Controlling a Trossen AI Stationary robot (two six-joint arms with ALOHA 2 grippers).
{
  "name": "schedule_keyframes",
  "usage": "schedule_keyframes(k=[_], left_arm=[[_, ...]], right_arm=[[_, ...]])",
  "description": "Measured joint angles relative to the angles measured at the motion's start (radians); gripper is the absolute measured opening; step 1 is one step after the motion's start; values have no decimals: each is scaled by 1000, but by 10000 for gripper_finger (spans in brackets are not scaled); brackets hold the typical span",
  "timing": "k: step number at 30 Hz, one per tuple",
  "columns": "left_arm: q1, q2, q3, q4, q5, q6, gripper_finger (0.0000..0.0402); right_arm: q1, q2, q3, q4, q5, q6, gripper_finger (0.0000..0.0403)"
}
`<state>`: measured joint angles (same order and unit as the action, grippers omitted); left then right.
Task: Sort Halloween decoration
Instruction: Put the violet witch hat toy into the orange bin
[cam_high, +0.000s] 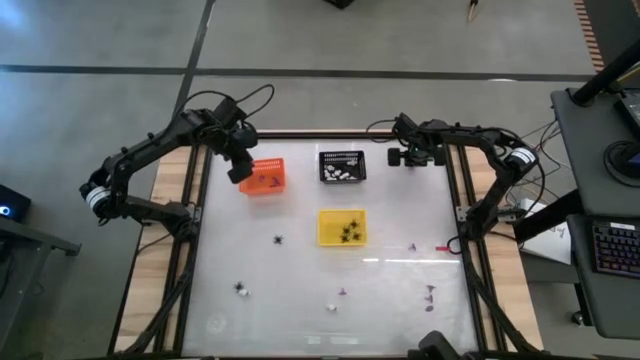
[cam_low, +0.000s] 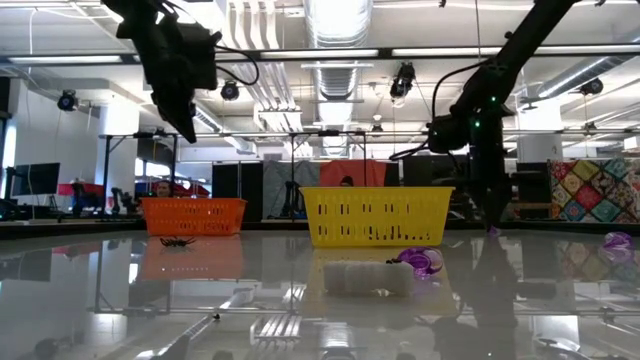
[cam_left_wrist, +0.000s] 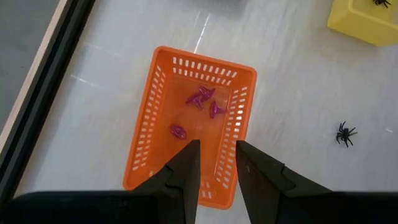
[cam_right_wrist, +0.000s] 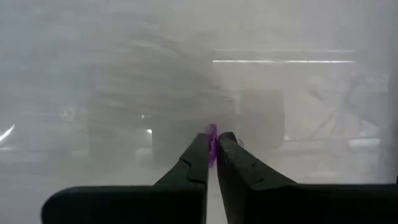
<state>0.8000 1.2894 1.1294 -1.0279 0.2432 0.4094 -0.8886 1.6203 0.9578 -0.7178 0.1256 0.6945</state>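
The right pincer (cam_right_wrist: 212, 149) sits low at the far right part of the surface (cam_high: 300, 300), closed tight on a small purple piece (cam_right_wrist: 212, 138) that stands upright between its tips. The left pincer (cam_left_wrist: 217, 163) hovers slightly parted over the orange basket (cam_left_wrist: 149, 124), which holds purple pieces (cam_left_wrist: 202, 98). Other pieces lie scattered on the open near half; a black spider (cam_high: 279, 239) lies near the yellow basket (cam_high: 342, 227).

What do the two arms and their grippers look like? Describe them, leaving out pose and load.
Both arms are dark, jointed links with a white band at the elbow and loose black cables. The left gripper and right gripper each end in two black, wedge-shaped tapering fingers.
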Motion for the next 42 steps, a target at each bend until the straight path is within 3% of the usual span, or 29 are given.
schedule_keyframes(k=[9,19,23,34,42], left_arm=[[1,0,0,-22,0,26,84],[1,0,0,-32,-1,49,84],[1,0,0,-32,-1,58,84],[1,0,0,-32,-1,54,84],[1,-1,0,-32,-2,53,84]], right_arm=[[38,-52,70,-33,-25,-1,10],[228,-58,198,18,-33,14,10],[298,-57,239,136,-33,35,10],[421,-15,248,669,-83,67,10],[463,117,381,713,-130,52,10]])
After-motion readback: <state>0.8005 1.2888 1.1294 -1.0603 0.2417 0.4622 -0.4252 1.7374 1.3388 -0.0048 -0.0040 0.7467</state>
